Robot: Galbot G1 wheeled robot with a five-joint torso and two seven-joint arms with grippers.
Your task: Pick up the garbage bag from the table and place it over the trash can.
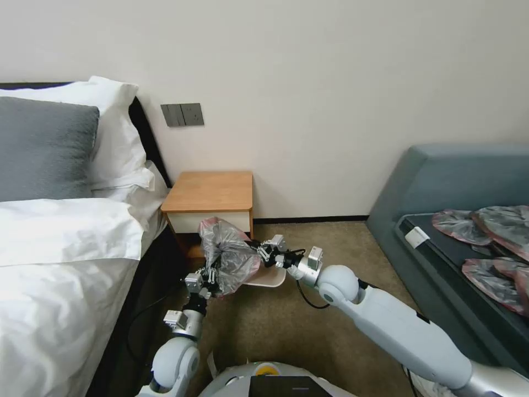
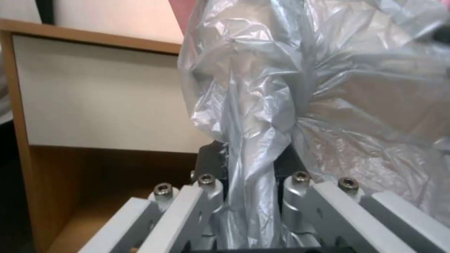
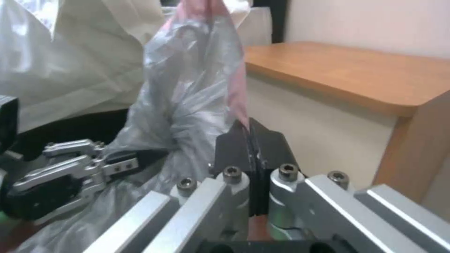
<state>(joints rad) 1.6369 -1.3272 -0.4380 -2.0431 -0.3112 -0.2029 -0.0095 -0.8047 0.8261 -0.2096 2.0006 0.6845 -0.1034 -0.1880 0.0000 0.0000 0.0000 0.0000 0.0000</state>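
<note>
The garbage bag (image 1: 227,259) hangs bunched in the air in front of the table (image 1: 212,190), below its front edge and over the trash can (image 1: 270,277), whose cream rim shows under the plastic. A white-sheeted bed (image 1: 66,259) flanks the table's left side; flat grey-pink bags (image 1: 490,242) lie on the sofa, well apart. The left gripper (image 1: 208,275) pinches a gathered fold of the bag from below; the right gripper (image 1: 263,251) is clamped on its pinkish rim, pads (image 3: 269,147) pressed together
</note>
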